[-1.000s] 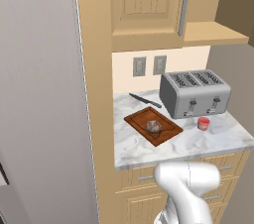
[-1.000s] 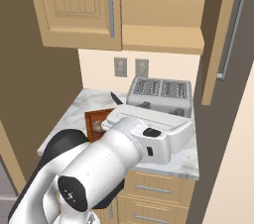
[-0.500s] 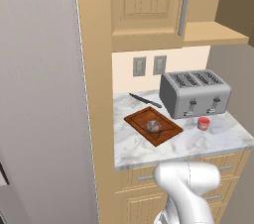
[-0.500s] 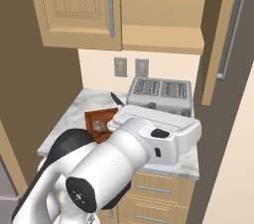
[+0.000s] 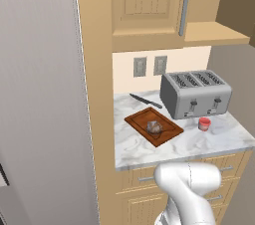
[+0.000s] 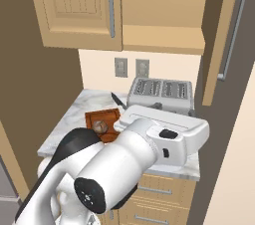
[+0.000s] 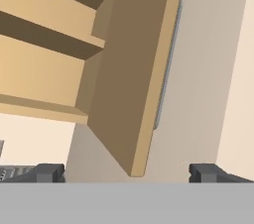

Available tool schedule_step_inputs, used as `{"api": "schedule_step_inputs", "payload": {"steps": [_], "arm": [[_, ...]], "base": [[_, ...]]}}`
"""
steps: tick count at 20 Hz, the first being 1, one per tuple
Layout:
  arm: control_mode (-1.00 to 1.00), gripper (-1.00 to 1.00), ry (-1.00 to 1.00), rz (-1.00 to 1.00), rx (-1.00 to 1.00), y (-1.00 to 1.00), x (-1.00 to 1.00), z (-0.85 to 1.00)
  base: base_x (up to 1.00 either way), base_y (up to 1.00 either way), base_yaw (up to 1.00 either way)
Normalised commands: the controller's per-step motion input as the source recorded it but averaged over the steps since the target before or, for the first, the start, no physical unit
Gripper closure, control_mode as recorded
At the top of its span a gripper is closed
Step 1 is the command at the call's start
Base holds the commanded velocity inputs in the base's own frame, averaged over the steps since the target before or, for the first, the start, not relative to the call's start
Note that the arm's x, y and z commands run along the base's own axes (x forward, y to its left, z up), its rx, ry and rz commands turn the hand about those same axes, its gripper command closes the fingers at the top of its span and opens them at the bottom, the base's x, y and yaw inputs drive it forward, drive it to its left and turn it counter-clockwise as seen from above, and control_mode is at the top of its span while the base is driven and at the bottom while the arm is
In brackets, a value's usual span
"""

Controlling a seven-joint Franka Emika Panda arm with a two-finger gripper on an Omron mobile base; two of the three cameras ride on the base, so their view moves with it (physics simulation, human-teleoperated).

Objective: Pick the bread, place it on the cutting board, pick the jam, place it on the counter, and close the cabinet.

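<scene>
Ahead: open cabinet door (image 7: 134,69) above spread claw (image 7: 126,172).

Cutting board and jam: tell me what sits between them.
Bare marbled counter separates the cutting board from the jam, seen in the left base view.

The white arm (image 6: 124,169) rises from the lower left of the right base view, its bulky link slanting up and to the right; the flat white hand (image 6: 169,129) lies roughly level, reaching right. In the hand view the gripper (image 7: 126,172) points forward, jaws spread wide, the two dark fingertips (image 7: 47,172) far apart with nothing between them.
</scene>
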Motion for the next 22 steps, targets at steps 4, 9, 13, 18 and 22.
{"api": "schedule_step_inputs", "payload": {"steps": [4,9,13,18,22], "arm": [[-1.0,-1.0,0.0,0.0,0.0,-0.08,0.07,0.0],[-1.0,-1.0,0.0,0.0,0.0,-0.08,0.14,0.0],[-1.0,-1.0,0.0,0.0,0.0,-0.09,0.2,0.0],[-1.0,-1.0,0.0,0.0,0.02,-0.11,0.2,0.0],[-1.0,-1.0,0.0,0.0,0.03,-0.13,0.22,0.0]], "base": [[0.0,0.0,0.0],[0.0,0.0,0.0],[0.0,0.0,0.0],[0.0,0.0,0.0],[0.0,0.0,0.0]]}}
